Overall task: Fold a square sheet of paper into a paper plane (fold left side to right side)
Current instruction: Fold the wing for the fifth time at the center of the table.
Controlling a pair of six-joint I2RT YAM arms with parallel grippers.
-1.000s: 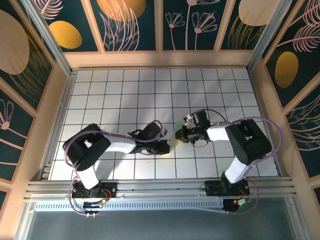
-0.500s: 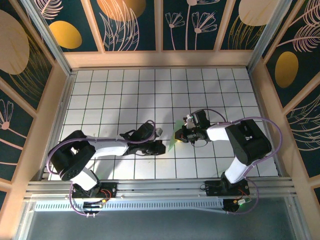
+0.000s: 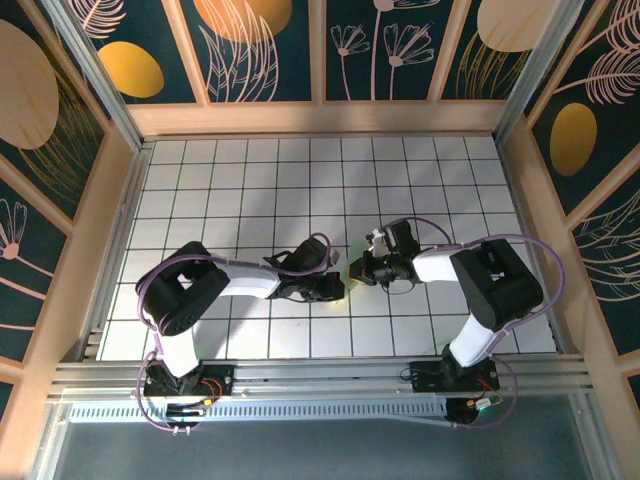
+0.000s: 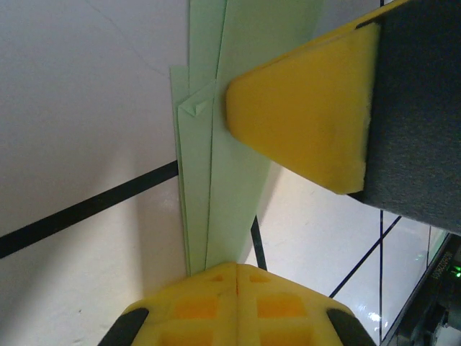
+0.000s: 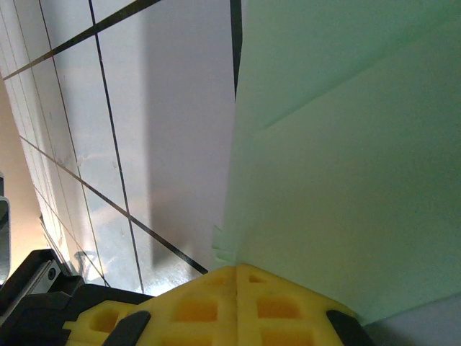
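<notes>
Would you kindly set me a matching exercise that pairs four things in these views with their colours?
Things:
A paper
B fingertips of the left gripper
C grid lines
D table tiles

Colours:
1 black
2 white
3 light green
4 yellow

Pairs: A-3; B-4; C-1; D-2

Paper plane (image 4: 230, 144) on the table (image 3: 250, 180), between left gripper (image 3: 338, 288) and right gripper (image 3: 356, 272), seemingly touching both
</notes>
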